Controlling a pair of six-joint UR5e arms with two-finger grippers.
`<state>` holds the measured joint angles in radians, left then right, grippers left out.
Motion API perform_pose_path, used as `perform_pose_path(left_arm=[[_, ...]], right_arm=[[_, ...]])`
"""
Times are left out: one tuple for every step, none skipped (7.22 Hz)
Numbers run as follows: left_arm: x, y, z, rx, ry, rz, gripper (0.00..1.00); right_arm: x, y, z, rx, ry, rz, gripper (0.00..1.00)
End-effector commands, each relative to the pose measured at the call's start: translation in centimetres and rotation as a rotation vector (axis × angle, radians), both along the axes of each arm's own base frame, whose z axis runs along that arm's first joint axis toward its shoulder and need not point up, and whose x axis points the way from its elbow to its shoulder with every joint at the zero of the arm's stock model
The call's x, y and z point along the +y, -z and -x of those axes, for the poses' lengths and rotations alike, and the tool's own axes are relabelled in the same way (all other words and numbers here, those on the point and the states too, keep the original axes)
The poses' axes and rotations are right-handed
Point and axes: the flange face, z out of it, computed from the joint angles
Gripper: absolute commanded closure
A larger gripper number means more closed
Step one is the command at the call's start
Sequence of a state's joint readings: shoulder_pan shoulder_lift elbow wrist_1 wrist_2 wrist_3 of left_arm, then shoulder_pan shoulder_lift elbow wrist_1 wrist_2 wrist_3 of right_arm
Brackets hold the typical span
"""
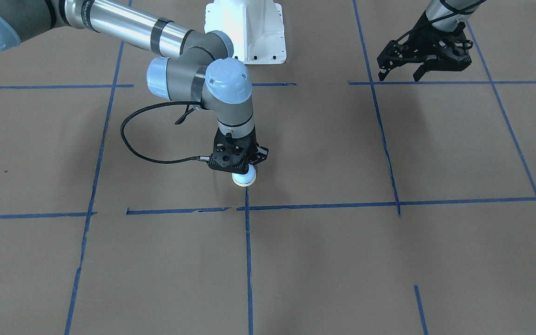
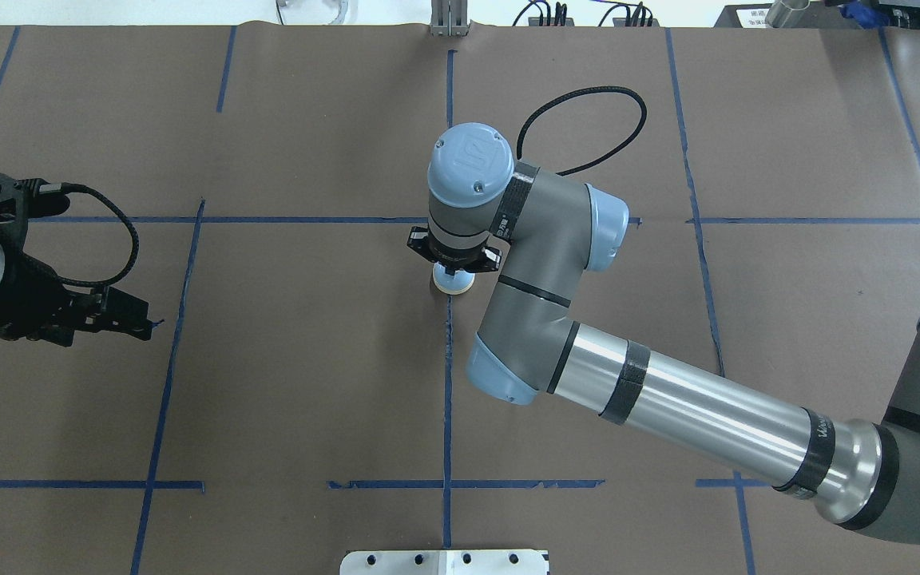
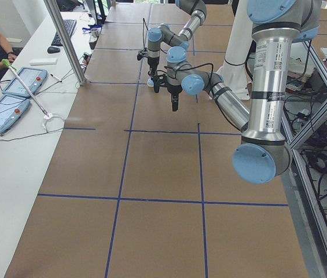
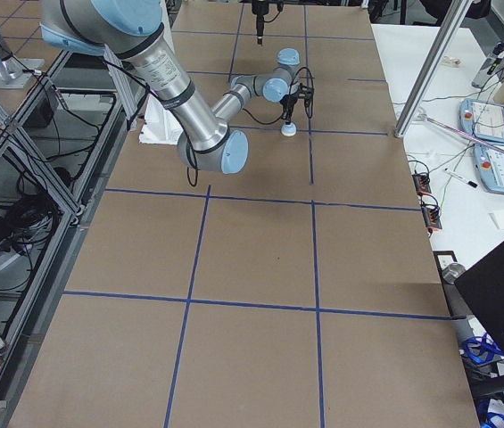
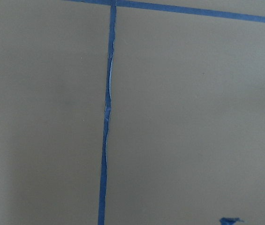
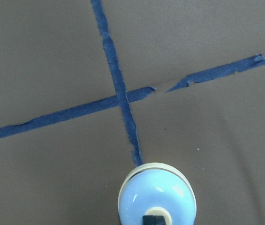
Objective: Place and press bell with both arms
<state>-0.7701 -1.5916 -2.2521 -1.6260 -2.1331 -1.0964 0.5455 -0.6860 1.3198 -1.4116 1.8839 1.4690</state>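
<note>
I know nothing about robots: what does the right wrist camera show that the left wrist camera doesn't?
Only the right wrist view shows the bell, light blue with a cream rim. The dark tip of the right end effector sits at its cream button, and a tape cross lies beyond it. Only the left wrist view shows a long tape line meeting a top tape strip, with no bell at all. Both show the brown table cover marked with blue tape.
</note>
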Motion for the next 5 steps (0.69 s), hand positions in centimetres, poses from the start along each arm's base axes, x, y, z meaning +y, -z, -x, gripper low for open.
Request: perform_pose_path(left_arm=[[0.0,0.0,0.0,0.000,-0.001,0.000,0.00],[0.0,0.0,0.0,-0.001,0.001,0.001,0.00],[0.0,-0.1,0.0,-0.002,0.000,0.000,0.00],[0.0,-0.2,0.0,-0.003,0.000,0.001,0.00],[0.0,-0.2,0.0,-0.003,-0.001,0.002,0.00]], right_arm=[[0.3,0.2,0.3,-0.003,0.006,0.000,1.00],[-0.9,4.1,-2.8,-0.069,-0.016,-0.020,1.00],[-0.4,2.9,-5.0,-0.080,0.001,0.008,1.00],[0.1,1.6,-9.4,-0.117,-0.011,0.000,1.00],[1.4,-0.2,-14.0,-0.154,-0.002,0.012,1.00]])
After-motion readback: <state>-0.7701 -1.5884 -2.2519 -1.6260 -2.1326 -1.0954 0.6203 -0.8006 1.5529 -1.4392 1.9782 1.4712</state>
